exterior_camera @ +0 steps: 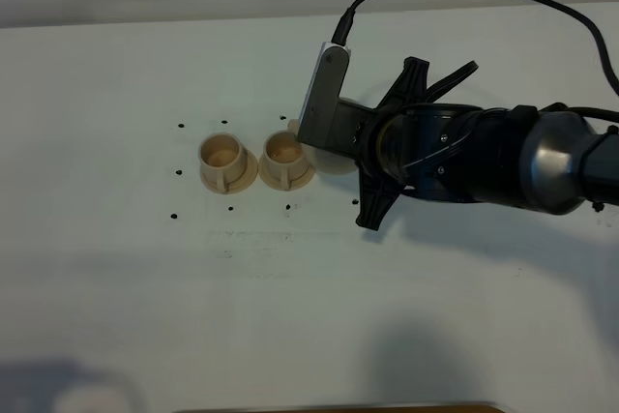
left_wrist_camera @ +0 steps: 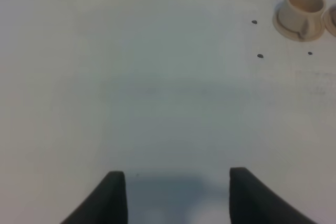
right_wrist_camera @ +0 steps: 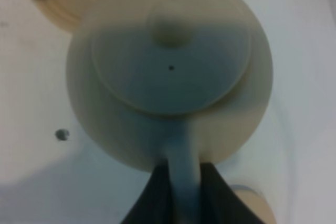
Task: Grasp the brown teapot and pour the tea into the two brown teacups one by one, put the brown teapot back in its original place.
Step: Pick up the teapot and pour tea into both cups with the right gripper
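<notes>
Overhead, a white tabletop (exterior_camera: 116, 268) carries small black dot markers (exterior_camera: 181, 126) around the crockery. At far left, the left gripper (left_wrist_camera: 176, 179) is seen only from its own wrist camera. Its two black fingers (left_wrist_camera: 113, 198) are held apart over bare table with nothing between them, and one cup stands well beyond them.

Two small pale beige cylindrical ceramic cups stand side by side a little left of centre, each on a matching round saucer (exterior_camera: 205, 179). These are the left teacup (exterior_camera: 222, 154) and, just at its 3 o'clock, the right teacup (exterior_camera: 284, 150).

The pale beige squat round ceramic teapot (right_wrist_camera: 170, 77) sits just beside the right teacup, at its 3 o'clock. In the high view it is largely hidden under the silver wrist camera housing (exterior_camera: 324, 94). From the right wrist its flat lid and lid knob (right_wrist_camera: 170, 24) face the camera. Whether it rests on a surface or hangs clear cannot be told.

The right gripper (right_wrist_camera: 184, 177), on the arm entering from 3 o'clock, has its black fingers clamped on the teapot's loop handle (right_wrist_camera: 184, 161).
</notes>
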You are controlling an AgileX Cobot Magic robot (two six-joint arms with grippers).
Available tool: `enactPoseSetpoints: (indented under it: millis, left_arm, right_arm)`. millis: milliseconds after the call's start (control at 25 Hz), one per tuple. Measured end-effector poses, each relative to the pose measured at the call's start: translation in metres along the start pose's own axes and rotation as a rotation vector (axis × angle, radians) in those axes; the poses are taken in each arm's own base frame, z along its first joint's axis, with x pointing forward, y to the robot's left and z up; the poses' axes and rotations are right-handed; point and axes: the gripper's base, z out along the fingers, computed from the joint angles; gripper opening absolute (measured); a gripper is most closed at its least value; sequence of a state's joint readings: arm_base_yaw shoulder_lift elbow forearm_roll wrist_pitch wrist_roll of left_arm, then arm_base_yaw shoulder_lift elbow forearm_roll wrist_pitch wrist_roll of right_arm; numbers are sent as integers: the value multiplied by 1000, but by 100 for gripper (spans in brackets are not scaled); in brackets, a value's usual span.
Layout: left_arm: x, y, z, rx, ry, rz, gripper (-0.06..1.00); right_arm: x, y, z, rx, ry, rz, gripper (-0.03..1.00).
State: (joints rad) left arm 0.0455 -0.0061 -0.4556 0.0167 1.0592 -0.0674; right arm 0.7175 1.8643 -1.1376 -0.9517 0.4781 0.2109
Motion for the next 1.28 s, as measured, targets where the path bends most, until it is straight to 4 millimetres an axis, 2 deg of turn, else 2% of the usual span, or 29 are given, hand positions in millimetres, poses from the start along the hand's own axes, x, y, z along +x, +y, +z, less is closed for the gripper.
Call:
enactPoseSetpoints:
  millis: [1280]
  left_arm:
    - [0,0,0,0,0,-1,50]
  right_arm:
    - [-2,3,5,42,13,-140,8]
